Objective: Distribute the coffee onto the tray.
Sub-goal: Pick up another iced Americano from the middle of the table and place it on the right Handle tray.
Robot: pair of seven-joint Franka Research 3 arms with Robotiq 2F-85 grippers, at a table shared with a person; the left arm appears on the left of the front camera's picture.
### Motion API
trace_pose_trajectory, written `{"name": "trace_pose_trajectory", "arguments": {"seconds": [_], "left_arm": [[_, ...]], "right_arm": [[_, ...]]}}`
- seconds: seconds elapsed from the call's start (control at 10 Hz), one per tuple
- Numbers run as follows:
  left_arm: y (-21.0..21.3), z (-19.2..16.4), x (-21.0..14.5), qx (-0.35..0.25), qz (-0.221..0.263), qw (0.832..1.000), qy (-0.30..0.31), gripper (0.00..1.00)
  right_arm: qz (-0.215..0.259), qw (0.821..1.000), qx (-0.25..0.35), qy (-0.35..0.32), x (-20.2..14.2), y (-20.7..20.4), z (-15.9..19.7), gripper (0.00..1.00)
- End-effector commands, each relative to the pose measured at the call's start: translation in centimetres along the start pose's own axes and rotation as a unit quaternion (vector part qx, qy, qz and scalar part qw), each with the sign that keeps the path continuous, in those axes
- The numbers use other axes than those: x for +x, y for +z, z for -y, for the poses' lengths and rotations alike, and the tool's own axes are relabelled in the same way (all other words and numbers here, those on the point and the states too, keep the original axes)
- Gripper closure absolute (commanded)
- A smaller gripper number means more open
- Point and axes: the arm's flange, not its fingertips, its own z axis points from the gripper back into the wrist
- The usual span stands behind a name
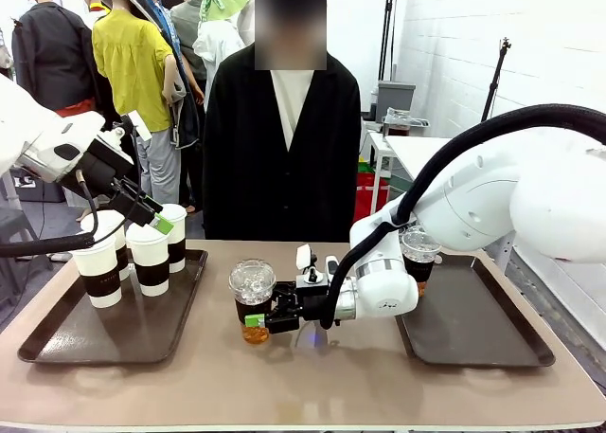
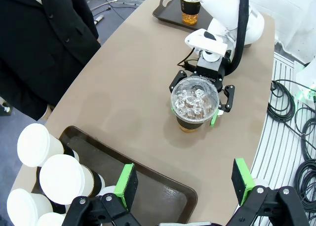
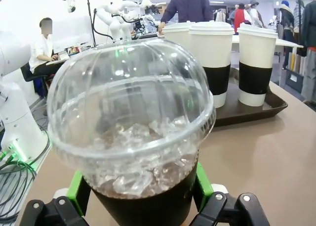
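Standing on the left tray (image 1: 57, 343) near the bench's left edge are four white paper cups (image 1: 150, 258) with dark sleeves, bunched at its far end, so that side looks stocked already. Above them hangs the left gripper (image 1: 161, 222), its green-padded fingers (image 2: 127, 184) spread and empty, closing on nothing. In the middle of the bench (image 1: 312, 386), between the two trays, a clear iced coffee (image 1: 252, 300) with a domed lid stands on the bare surface. The right gripper (image 1: 262, 320) reaches across to it with its fingers on either side of the cup's lower body; the pads are not yet pressing the wall, merely flanking it. On the right tray (image 1: 478, 348), at its far left corner, a second clear cup (image 1: 419, 253) already stands. By this showing, the middle cup is the one left to place, probably on the right tray.
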Motion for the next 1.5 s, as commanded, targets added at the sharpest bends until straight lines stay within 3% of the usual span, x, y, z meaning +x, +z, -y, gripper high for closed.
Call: {"name": "trace_pose_trajectory", "arguments": {"seconds": [0.0, 0.1, 0.3, 0.9, 1.4], "left_arm": [[0.0, -0.2, -0.1, -0.009, 0.01, 1.0, -0.006, 0.0], [0.0, -0.2, -0.1, -0.009, 0.01, 1.0, -0.006, 0.0], [0.0, -0.2, -0.1, -0.009, 0.01, 1.0, -0.006, 0.0], [0.0, -0.2, -0.1, -0.009, 0.01, 1.0, -0.006, 0.0], [0.0, -0.2, -0.1, -0.009, 0.01, 1.0, -0.006, 0.0]], "right_arm": [[-0.009, 1.0, 0.003, -0.013, 0.0, -1.0, 0.7, 0.0], [-0.002, 1.0, 0.01, -0.02, 0.0, -0.9, 0.7, 0.0], [-0.005, 1.0, 0.008, -0.023, -0.2, -0.8, 0.4, 0.38], [0.018, 1.0, 0.001, -0.016, 1.3, 1.2, 0.2, 0.38], [0.019, 0.999, -0.032, -0.02, 6.2, 12.2, -2.2, 0.38]]}}
